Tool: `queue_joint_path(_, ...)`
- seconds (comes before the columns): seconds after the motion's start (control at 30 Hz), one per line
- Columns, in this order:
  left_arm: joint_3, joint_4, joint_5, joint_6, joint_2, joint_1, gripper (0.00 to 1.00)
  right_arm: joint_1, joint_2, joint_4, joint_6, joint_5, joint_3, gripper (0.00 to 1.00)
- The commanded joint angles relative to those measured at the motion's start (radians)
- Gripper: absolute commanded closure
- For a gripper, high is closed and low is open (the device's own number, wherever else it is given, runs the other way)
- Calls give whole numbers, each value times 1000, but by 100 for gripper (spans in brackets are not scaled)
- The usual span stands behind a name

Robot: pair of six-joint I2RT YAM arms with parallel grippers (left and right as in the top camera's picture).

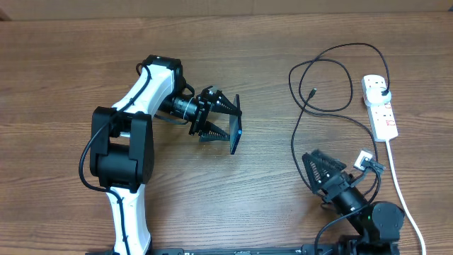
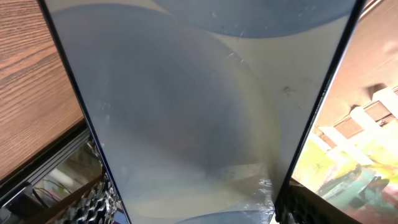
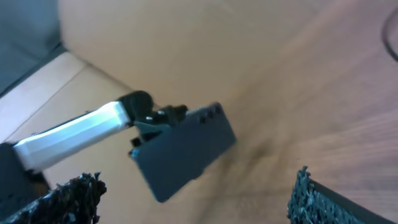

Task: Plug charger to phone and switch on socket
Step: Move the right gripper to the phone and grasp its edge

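Table scene, mid-task: the left gripper (image 1: 228, 122) pinches the phone (image 1: 237, 119) by its long sides and holds it on edge near the middle of the wooden table (image 1: 233, 205). In the left wrist view the pale grey-blue screen (image 2: 186, 106) fills the frame, with the toothed fingers (image 2: 93, 205) pressed at its lower corners. The right wrist view catches the phone's dark back (image 3: 183, 152).

The right gripper (image 1: 316, 167) hovers at the near right side, fingers spread and holding nothing.

The charger (image 1: 333, 110) lies in loose black loops on the right of the table. Its small connector tip (image 1: 312, 91) rests bare on the wood, well apart from the phone, and its white plug (image 1: 382, 91) sits at the far end of the socket (image 1: 383, 117). The thick white cord (image 1: 400, 191) trails toward the near edge. Whether the switch is on cannot be told.
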Motion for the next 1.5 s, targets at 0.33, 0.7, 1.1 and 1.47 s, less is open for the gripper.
queue_joint_path(0.33,22,1,49,23,5,0,27,130,577,-279,-272,74,598,1)
queue_joint_path(0.7,22,1,50,23,5,0,27,819,983,-346,-218,895,841,1)
queue_joint_path(1.1,22,5,49,24,5,0,27,1079,1233,-306,-75,1301,869,1)
queue_joint_path(1.47,22,35,48,24,5,0,27,1069,1305,-256,-75,1334,869,15)
